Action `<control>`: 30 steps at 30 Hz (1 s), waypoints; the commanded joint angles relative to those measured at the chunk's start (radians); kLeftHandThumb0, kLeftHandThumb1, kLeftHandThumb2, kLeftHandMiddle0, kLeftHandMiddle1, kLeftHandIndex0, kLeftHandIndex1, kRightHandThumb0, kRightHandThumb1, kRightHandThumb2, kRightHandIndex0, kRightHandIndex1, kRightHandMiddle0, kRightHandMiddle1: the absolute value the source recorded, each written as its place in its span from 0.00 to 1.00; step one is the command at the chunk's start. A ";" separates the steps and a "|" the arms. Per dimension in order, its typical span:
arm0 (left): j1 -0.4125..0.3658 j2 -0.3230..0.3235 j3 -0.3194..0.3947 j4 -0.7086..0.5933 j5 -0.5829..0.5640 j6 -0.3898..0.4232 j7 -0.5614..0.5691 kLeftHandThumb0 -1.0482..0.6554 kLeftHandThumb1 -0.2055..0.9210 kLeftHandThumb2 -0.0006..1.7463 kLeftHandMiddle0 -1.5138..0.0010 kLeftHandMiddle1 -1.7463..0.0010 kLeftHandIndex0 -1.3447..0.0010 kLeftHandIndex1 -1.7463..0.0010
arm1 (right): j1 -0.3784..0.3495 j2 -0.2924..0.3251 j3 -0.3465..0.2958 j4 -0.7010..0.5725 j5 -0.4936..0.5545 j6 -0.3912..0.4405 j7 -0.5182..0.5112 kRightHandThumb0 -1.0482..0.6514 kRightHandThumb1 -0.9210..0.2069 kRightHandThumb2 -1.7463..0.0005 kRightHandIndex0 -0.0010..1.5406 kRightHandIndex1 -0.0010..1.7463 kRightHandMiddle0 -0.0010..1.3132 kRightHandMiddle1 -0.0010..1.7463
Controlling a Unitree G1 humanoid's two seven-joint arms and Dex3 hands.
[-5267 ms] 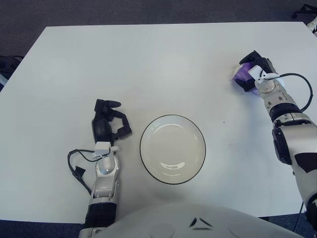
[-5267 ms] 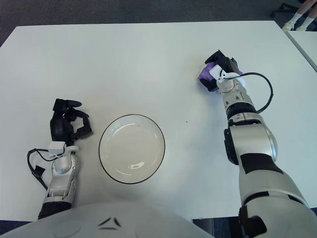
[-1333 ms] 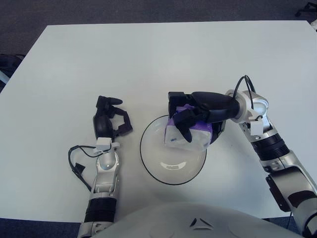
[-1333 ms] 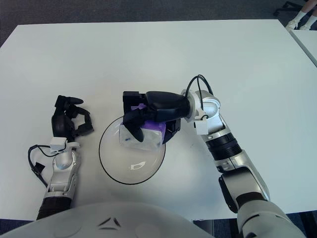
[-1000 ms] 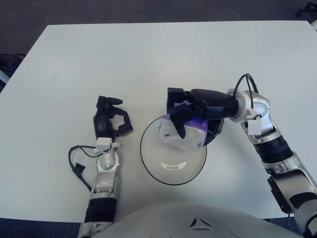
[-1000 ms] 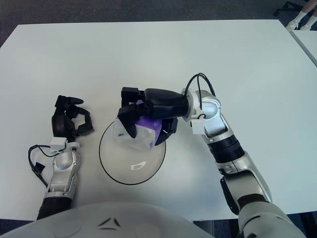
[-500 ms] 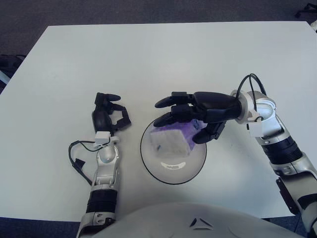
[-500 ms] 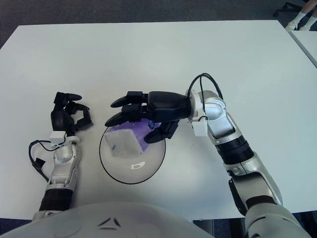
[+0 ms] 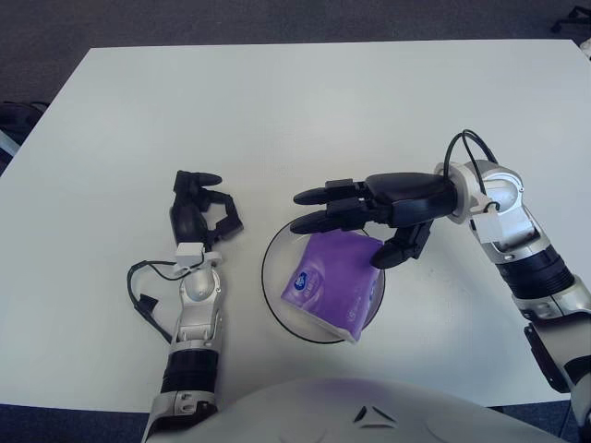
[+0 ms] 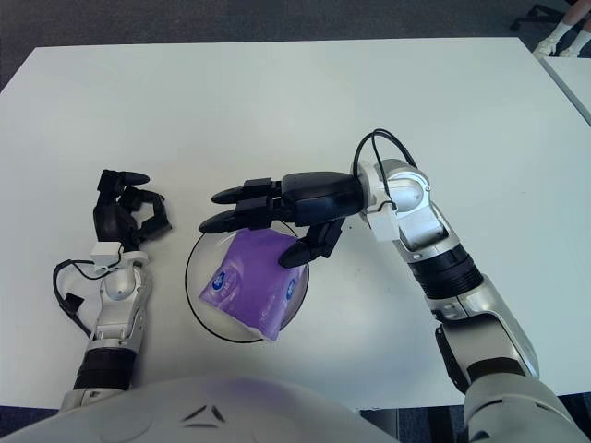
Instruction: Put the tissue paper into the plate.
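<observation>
now the tissue paper (image 9: 334,281) lies in the plate (image 9: 273,255); right hand (image 9: 369,210) hovers above, fingers spread, holding nothing; next: withdraw. left hand (image 9: 196,218) idle, fingers curled.

A purple tissue pack (image 9: 334,281) with a blue-and-white logo lies in a dark-rimmed white plate (image 9: 273,259).

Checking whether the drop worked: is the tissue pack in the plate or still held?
In the plate. The tissue pack lies in the plate, released; the right hand is spread open above it.
</observation>
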 commanded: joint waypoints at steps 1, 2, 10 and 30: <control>0.087 -0.005 0.009 0.244 0.013 -0.001 0.009 0.61 0.49 0.72 0.59 0.08 0.70 0.00 | -0.027 -0.009 0.011 0.004 0.052 0.017 0.060 0.00 0.00 0.51 0.00 0.00 0.00 0.00; 0.086 -0.004 0.010 0.249 0.015 -0.007 0.011 0.61 0.49 0.72 0.59 0.08 0.70 0.00 | -0.028 -0.007 0.011 0.006 0.060 0.015 0.069 0.00 0.00 0.51 0.00 0.00 0.00 0.00; 0.082 -0.001 0.011 0.275 0.018 -0.039 0.006 0.61 0.48 0.73 0.60 0.06 0.69 0.00 | -0.042 0.001 0.000 0.020 0.072 -0.033 0.112 0.00 0.00 0.51 0.00 0.00 0.00 0.00; 0.160 -0.019 -0.030 0.113 0.056 0.015 0.008 0.61 0.50 0.72 0.59 0.06 0.71 0.00 | -0.045 0.004 -0.116 0.127 0.126 0.073 0.047 0.04 0.00 0.63 0.00 0.00 0.00 0.00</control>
